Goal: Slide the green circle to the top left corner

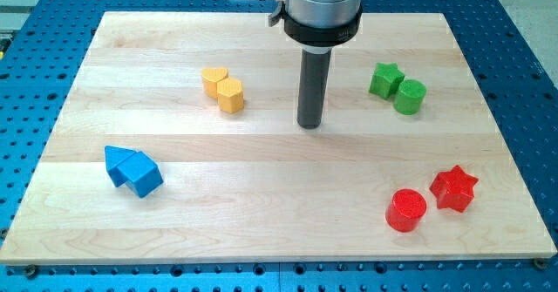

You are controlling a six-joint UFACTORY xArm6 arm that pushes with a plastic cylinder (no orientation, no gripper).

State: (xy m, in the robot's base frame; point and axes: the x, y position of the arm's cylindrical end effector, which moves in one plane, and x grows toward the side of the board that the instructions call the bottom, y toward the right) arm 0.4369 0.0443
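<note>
Green circle (409, 97) | upper right of frame, touching green star (384, 79) on its left | looks light, rigid, likely slides easily on table (261, 166); push its right side, star blocks the leftward path | no fingers, nothing held: my tip (309, 125) rests mid-frame, well left of circle, touching no block

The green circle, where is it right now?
The green circle sits in the upper right part of the wooden board, touching the green star just to its upper left. My tip is off to its left, not touching it.
</note>
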